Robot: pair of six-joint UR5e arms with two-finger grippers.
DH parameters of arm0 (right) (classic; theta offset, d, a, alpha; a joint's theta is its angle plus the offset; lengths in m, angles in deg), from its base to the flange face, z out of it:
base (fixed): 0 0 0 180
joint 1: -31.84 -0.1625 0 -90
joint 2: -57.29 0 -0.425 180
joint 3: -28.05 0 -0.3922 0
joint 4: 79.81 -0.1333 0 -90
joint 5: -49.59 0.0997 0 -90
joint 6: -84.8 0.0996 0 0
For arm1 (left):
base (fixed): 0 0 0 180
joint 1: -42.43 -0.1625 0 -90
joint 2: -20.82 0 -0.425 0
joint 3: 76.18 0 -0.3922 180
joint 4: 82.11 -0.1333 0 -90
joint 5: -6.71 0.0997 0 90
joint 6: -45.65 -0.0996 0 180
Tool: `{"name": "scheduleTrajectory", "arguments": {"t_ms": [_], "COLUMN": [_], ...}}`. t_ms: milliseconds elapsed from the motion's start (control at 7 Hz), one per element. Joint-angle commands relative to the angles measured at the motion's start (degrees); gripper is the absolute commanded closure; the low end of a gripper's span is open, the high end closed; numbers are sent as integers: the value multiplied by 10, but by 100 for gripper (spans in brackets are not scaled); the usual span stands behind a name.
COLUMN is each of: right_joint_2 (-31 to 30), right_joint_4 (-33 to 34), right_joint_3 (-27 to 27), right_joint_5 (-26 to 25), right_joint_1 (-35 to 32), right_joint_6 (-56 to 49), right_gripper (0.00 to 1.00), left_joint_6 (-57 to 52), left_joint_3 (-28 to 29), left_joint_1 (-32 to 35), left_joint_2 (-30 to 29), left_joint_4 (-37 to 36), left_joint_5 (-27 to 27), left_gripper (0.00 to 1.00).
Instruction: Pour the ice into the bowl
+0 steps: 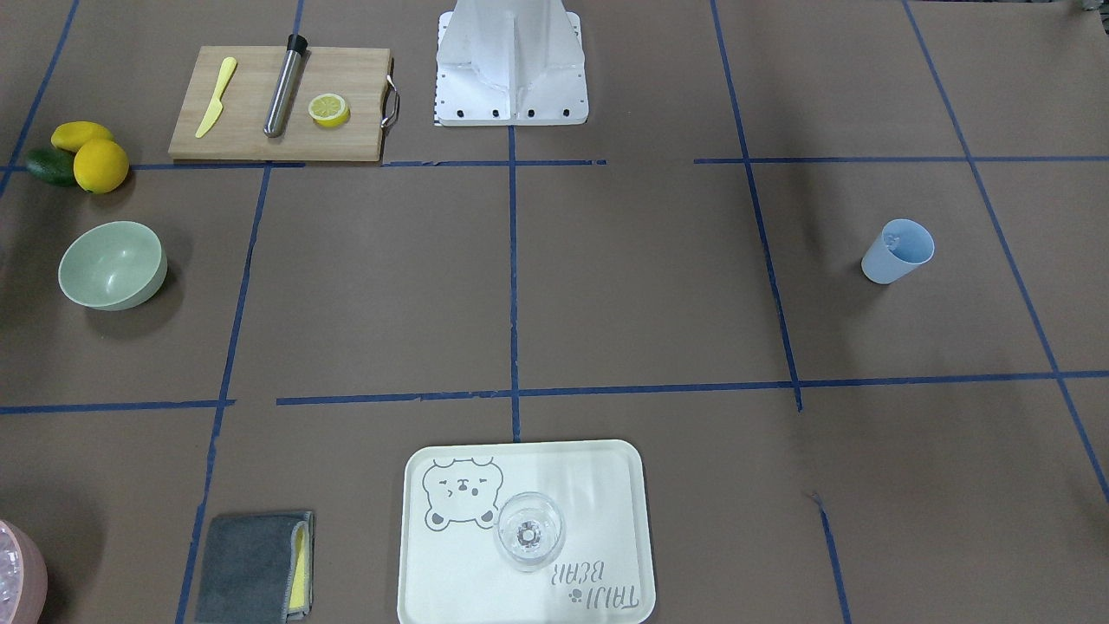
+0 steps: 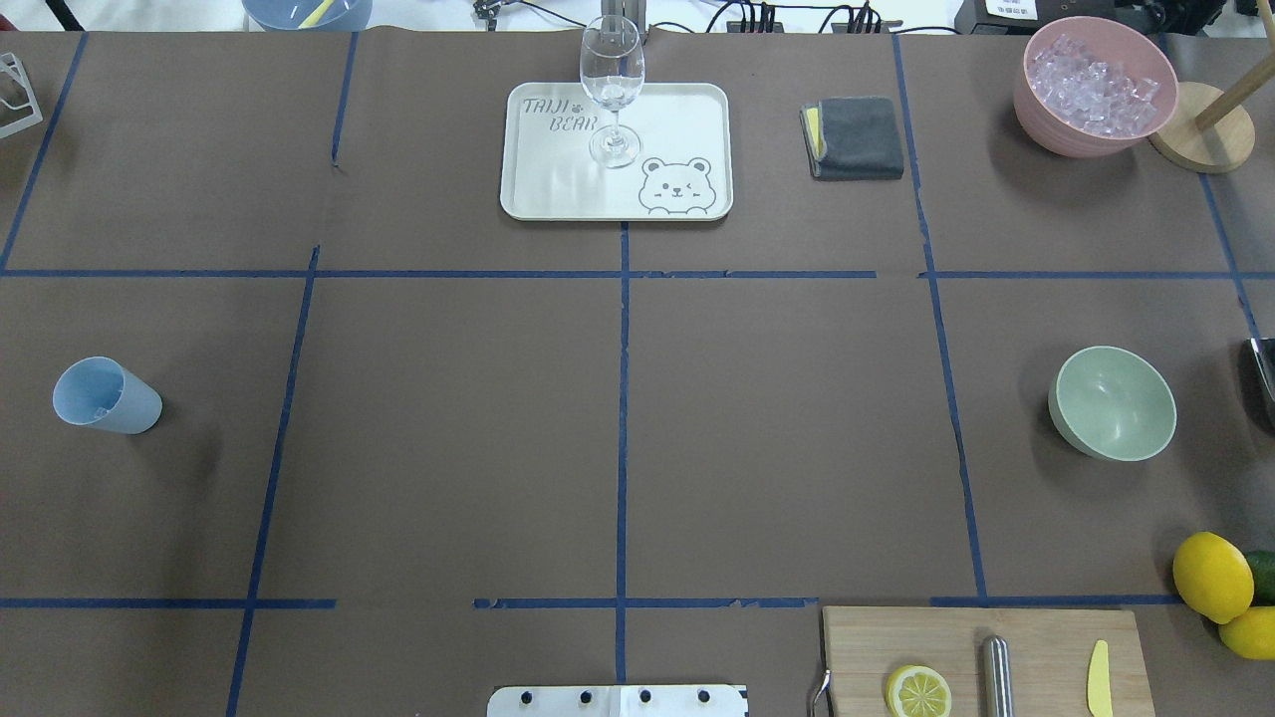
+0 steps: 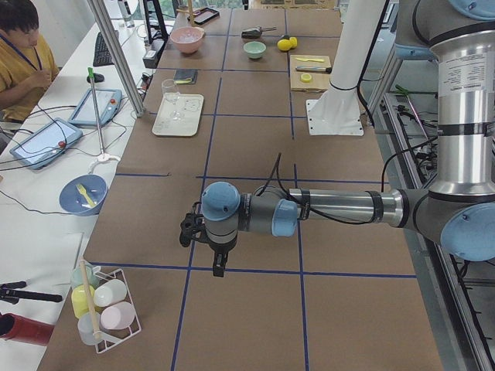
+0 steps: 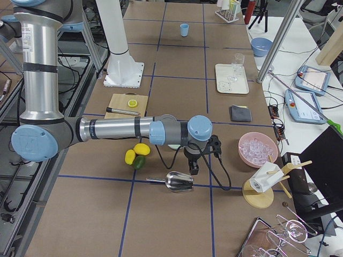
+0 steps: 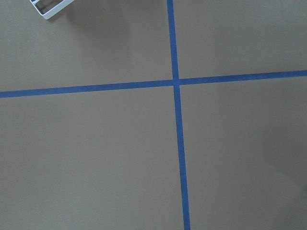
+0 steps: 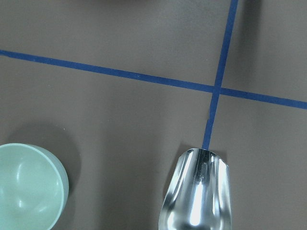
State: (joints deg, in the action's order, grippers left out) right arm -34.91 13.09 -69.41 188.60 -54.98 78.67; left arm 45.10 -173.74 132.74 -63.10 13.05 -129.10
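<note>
Table (image 2: 448,438), brown-papered and gridded in blue tape. The overhead and front-facing views carry no arm. Each arm appears in one side view alone, so it cannot be told whether the fingers of the left end effector (image 3: 220,267) or the right end effector (image 4: 194,169) are apart or together. Both hang fingers-down over the table. The left wrist view shows beneath the left end effector only a tape crossing and a corner of a white wire rack (image 5: 48,7). The pink container (image 2: 1094,90), heaped with clear cubes, stands near the right end effector on the operators' side. The bowl (image 2: 1113,403) sits mouth-up and, being round, has no long axis. The right wrist view places it just beside the right end effector at lower left, whereas the exterior right view hides most of it behind that arm. The metal scoop (image 4: 178,181) lies on the table just beside the right end effector. In the right wrist view its long axis runs up the frame, with the open end toward a tape crossing. The overhead view clips only its edge. The blue cup (image 1: 898,251) stands upright with its axis vertical and its mouth up, well apart from the right end effector, on the left arm's side. The ice (image 1: 896,234) shows as faint pale glints inside the cup, clearest in the front-facing view and too small to count.
</note>
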Motion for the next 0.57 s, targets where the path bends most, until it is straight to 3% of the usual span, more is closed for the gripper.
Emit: {"name": "scheduleTrajectory", "arguments": {"t_ms": [0,429], "right_joint_2": [16,14], "right_joint_4": [0,-10], "right_joint_3": [-4,-8], "right_joint_5": [-11,-12], "right_joint_1": [0,0], "right_joint_6": [3,3], "right_gripper": [0,0], "left_joint_6": [-2,2], "left_joint_3": [-21,-10], "left_joint_1": [-5,-9], "left_joint_2": [-2,-6], "left_joint_4": [5,3], "left_joint_5": [-1,2], "left_gripper": [0,0]}}
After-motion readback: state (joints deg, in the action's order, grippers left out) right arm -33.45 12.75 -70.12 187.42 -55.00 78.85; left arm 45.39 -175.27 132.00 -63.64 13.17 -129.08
